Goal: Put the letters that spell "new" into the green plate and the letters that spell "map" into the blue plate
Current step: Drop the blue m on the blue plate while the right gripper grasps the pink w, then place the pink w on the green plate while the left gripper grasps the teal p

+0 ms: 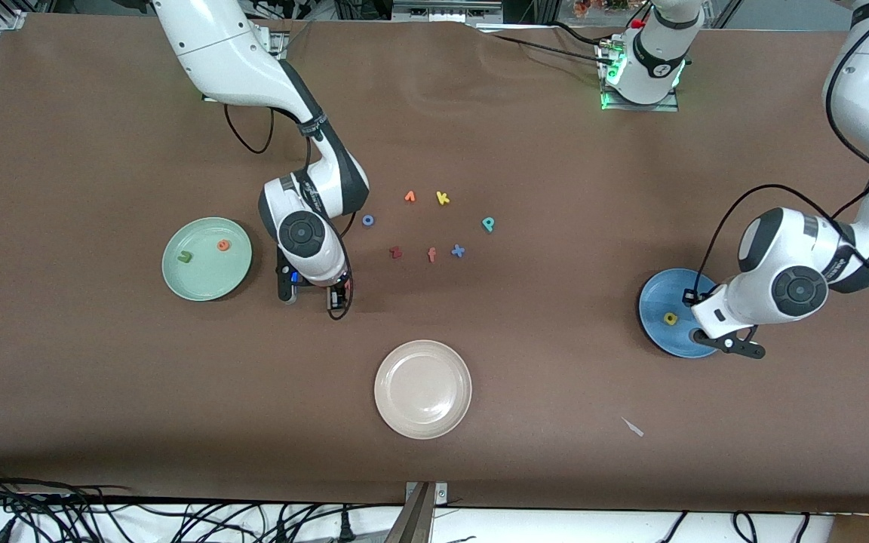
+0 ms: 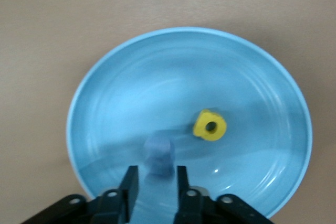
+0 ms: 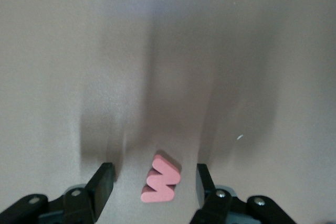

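Right gripper (image 3: 152,179) open astride w (image 3: 160,180); left gripper (image 2: 155,182) apparently releasing blurred m (image 2: 159,157)

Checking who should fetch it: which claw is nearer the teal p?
Right. The right claw is down at the table by the green plate; the left claw is over the blue plate, farther from the teal p.

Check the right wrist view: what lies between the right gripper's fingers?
The pink w lies on the table between the right gripper's open fingers, touching neither.
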You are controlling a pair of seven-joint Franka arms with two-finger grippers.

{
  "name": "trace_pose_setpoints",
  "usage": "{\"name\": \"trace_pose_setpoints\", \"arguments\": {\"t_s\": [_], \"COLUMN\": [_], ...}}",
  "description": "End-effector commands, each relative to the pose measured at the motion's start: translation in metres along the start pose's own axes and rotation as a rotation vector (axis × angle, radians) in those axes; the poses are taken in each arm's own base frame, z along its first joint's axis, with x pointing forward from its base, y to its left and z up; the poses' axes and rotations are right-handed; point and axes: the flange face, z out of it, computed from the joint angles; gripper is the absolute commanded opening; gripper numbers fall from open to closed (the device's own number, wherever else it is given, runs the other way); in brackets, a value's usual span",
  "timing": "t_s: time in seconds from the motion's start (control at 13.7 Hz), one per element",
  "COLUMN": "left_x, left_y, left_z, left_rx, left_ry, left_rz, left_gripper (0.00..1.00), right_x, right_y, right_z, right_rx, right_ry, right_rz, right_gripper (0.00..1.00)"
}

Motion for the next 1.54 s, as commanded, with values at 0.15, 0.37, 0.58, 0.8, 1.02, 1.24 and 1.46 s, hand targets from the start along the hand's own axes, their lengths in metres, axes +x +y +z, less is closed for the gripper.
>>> {"name": "trace_pose_setpoints", "arguments": {"t_s": [0.15,0.37,0.58,0.8,1.02,1.24,1.46], "left_x": [0.003,-0.011,-0.027,-0.053,-0.074,-0.085,-0.099], "left_y": [0.053,0.132,0.195,0.258,0.320,0.377,0.425], "left_z": [-0.052,-0.070,-0.079,-0.062,-0.050,-0.044,-0.026], "left_rx": [-0.112,-0.155,-0.168,-0.184,-0.134,-0.170,-0.149], "left_ry": [0.022,0.013,0.030,0.086,0.129,0.141,0.155], "left_rz": [-0.064,-0.165,-0.227,-0.314,-0.382,-0.434,-0.480], "left_gripper": [1.00,1.00,1.00,1.00,1.00,1.00,1.00], "right_x": [-0.013,-0.008,0.009,0.059,0.125,0.171,0.216], "right_y": [0.000,-0.004,-0.011,-0.015,-0.011,0.017,0.061], "right_z": [0.008,0.000,-0.036,-0.069,-0.093,-0.084,-0.052], "right_rx": [0.010,0.015,0.004,-0.072,-0.110,-0.106,-0.026], "right_ry": [-0.011,-0.008,0.010,0.053,0.053,0.039,0.043], "right_rz": [0.011,-0.001,-0.050,-0.189,-0.310,-0.388,-0.471], "right_gripper": [0.36,0.25,0.25,0.25,0.25,0.25,0.26]}}
